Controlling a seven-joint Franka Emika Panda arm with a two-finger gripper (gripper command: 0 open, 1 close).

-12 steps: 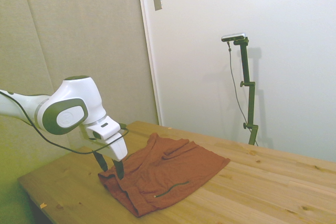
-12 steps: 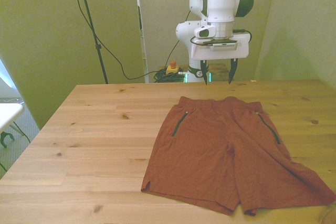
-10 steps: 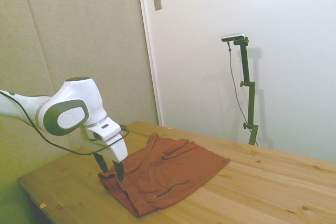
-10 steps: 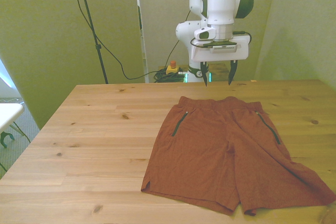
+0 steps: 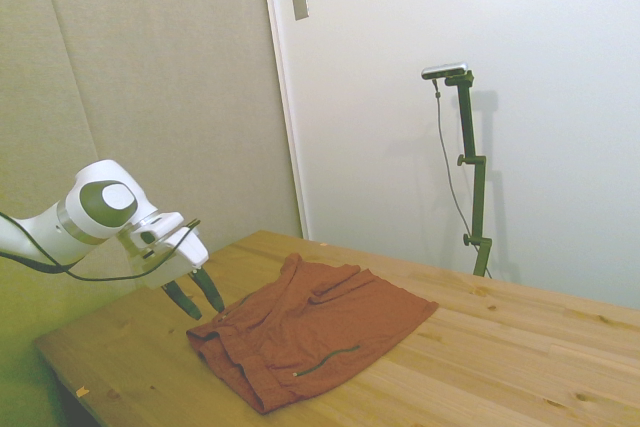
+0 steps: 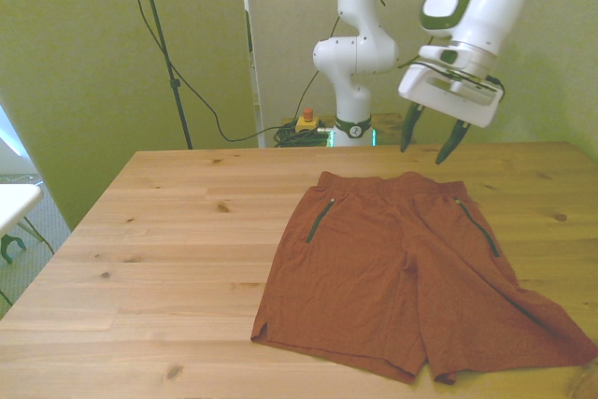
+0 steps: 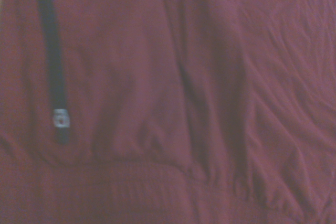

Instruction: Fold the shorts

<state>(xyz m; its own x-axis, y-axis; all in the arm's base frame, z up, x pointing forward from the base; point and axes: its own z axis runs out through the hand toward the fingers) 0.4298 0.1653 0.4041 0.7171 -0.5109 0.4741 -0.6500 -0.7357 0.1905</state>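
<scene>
Rust-red shorts (image 6: 408, 273) flat on wooden table (image 6: 168, 240)

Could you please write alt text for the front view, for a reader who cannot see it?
Rust-red shorts lie spread flat on a wooden table, waistband at the far edge and legs toward the camera, toward the front view's right. A white robot arm's open gripper hangs tilted in the air above the waistband's right end, touching nothing.

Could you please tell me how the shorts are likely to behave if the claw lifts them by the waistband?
The shorts lie flat with soft creases, so they will probably droop limply. The thin fabric looks light. The open claw would likely pinch it easily.
</scene>
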